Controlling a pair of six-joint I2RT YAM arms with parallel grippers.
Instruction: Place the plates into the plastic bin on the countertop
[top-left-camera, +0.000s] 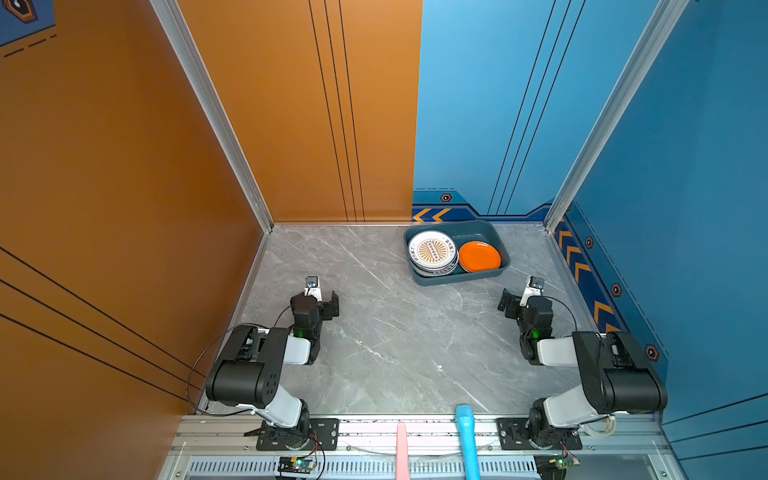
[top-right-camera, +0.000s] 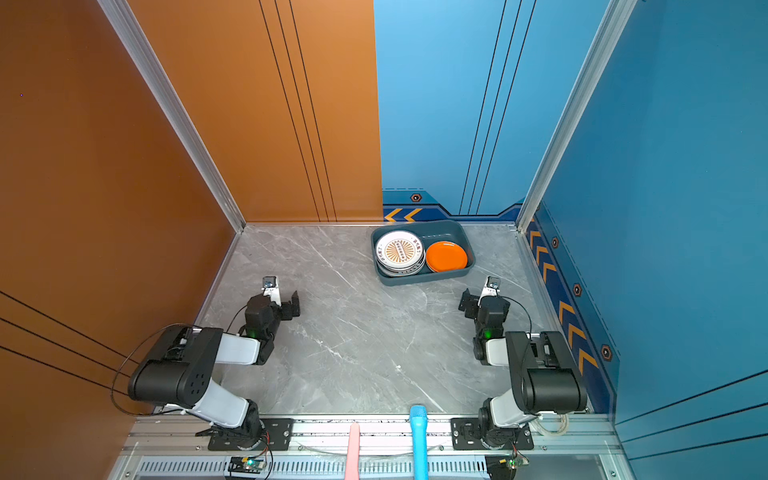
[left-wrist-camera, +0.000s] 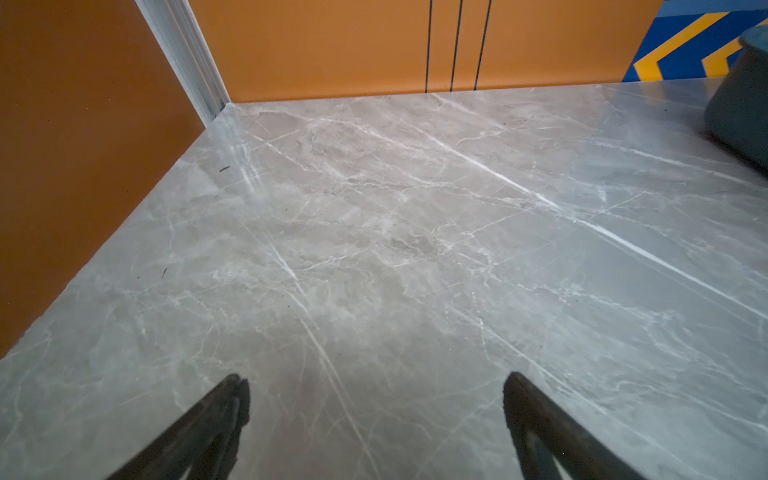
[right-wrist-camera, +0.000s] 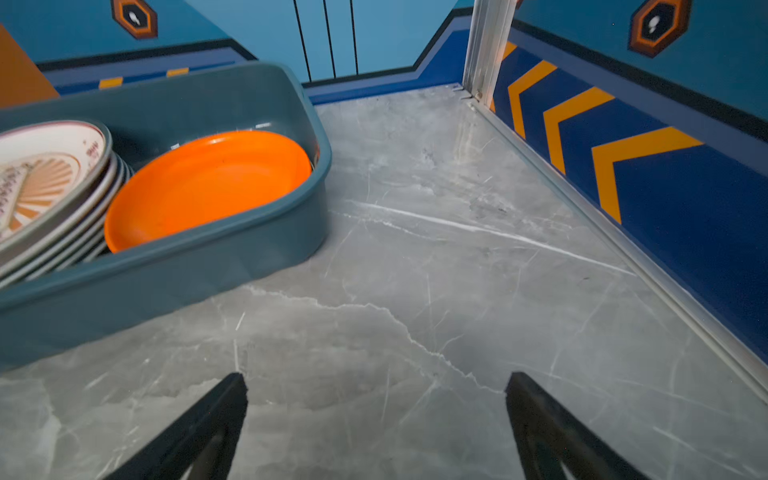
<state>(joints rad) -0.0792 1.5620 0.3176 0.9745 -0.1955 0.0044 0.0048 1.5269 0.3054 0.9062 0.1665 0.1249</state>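
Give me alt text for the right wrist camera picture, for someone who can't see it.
A teal bin on the grey countertop holds a stack of plates, sunburst one on top, beside an orange plate. The right gripper has its fingers open and empty over bare countertop.

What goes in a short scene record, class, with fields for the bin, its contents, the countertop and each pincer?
bin: dark teal, at the back of the countertop, right of centre
stack: several plates in the bin's left half, sunburst plate on top
orange plate: in the bin's right half, beside the stack
plates outside bin: none seen
left pincer: open, holding nothing, over bare countertop
right pincer: open, holding nothing, near the bin
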